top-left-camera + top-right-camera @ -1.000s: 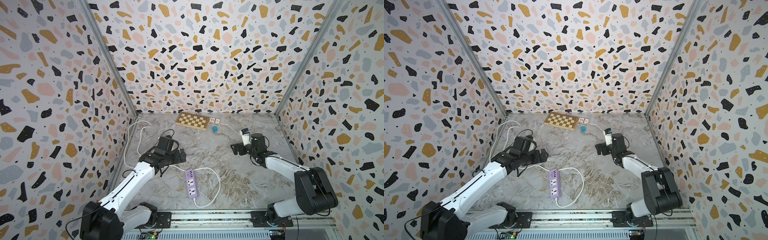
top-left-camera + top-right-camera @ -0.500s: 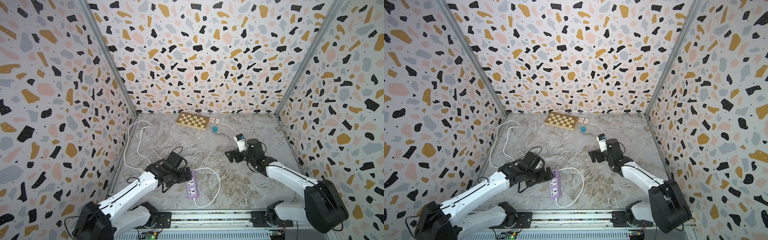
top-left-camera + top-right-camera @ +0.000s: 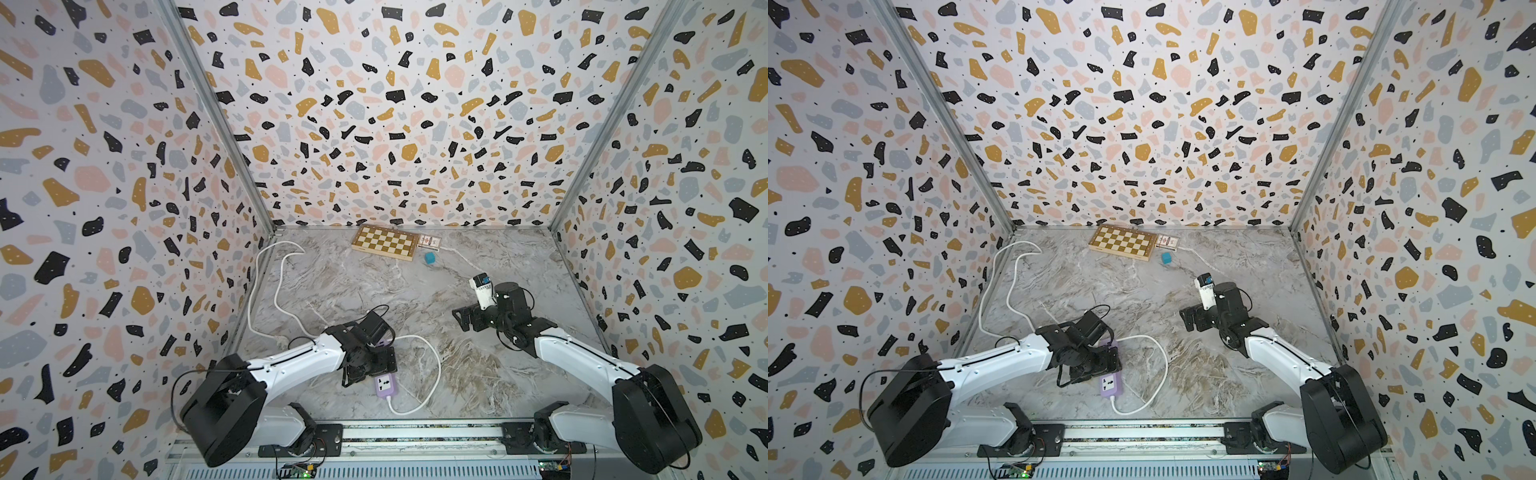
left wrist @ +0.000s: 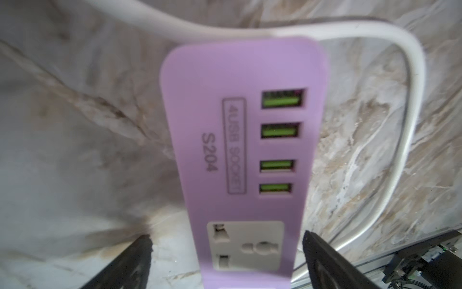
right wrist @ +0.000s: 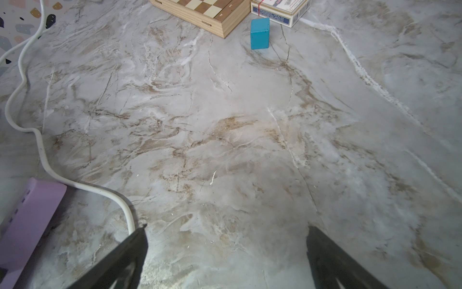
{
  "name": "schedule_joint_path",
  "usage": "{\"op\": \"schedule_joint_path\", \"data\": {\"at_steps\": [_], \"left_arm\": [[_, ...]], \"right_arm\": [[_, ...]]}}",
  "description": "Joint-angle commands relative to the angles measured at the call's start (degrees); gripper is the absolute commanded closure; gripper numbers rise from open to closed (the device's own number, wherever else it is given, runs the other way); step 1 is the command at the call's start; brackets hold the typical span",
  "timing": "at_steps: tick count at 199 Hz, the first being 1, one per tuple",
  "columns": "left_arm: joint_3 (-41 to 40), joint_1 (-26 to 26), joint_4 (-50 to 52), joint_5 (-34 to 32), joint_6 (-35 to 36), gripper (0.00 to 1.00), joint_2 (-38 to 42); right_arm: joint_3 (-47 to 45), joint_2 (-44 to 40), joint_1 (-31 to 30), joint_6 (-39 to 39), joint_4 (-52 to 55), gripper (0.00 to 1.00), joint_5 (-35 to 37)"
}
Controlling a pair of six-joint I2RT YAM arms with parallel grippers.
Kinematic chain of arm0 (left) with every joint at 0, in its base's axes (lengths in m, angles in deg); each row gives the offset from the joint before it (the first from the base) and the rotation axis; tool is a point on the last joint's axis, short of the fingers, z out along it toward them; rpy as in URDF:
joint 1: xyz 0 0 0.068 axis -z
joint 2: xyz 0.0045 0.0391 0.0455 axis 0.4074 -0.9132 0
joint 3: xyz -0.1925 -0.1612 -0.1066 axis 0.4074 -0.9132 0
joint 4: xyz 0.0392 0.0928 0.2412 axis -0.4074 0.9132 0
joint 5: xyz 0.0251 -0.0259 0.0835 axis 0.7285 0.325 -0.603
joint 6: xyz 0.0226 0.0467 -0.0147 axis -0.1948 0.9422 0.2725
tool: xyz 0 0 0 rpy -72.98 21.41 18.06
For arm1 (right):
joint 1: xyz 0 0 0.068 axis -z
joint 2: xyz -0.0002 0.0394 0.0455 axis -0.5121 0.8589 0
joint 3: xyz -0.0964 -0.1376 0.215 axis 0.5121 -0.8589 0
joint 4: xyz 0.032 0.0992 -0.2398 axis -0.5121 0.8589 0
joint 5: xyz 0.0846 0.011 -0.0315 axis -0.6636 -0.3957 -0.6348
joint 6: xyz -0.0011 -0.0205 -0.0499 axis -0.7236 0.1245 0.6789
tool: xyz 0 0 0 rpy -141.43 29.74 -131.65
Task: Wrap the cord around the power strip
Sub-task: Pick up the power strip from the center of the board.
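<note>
Power strip: lilac, laid flat on the tabletop near its front edge, sockets up; far half covered by the left arm in both top views.
Left hand: lowered over the strip, jaws spread wide and set astride its socket end. In the left wrist view bare tabletop is seen between one finger and the strip. The other finger is just beside the strip's edge; contact cannot be told. Nothing is clamped.
Cord: white, joined to the strip's near end and looped out toward the right arm's side. It is then carried back past the far end, under the left arm and up along the left wall in loose bends. It lies loose, not wound on the strip.
Right hand: well apart from the strip, toward the right side of the tabletop; jaws fully spread, nothing between them, only bare marbled surface in the right wrist view. Strip and cord are seen at that view's edge.
Clutter: chessboard, small printed box and teal cube at the back wall, far from both hands.
</note>
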Motion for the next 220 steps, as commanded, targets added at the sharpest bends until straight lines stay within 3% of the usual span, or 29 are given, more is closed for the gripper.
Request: {"op": "schedule_joint_path", "data": {"at_steps": [1,43,103,175,199,220], "left_arm": [[3.49,0.39,0.37,-1.56,0.3,0.12,-2.3],[8.41,0.52,0.33,-1.59,2.72,0.31,-8.02],[19.41,0.5,6.89,-0.89,15.16,0.59,-14.63],[42.01,0.53,23.18,-9.64,45.76,0.65,-18.6],[47.16,0.49,25.14,-12.59,57.56,0.69,-22.33],[49.76,-0.06,26.03,-11.43,65.74,0.74,-24.67]], "right_arm": [[0.47,-0.84,-0.28,0.75,0.27,0.0,-0.71],[0.61,0.12,-0.12,1.13,-0.06,0.0,-0.28],[1.89,0.92,1.36,1.44,0.82,0.0,0.11],[-0.54,-3.23,3.35,0.63,-1.58,0.01,2.09],[-0.23,-5.46,3.71,4.63,-1.27,0.01,1.68],[0.08,-8.33,3.88,9.54,0.5,0.01,2.58]]}}
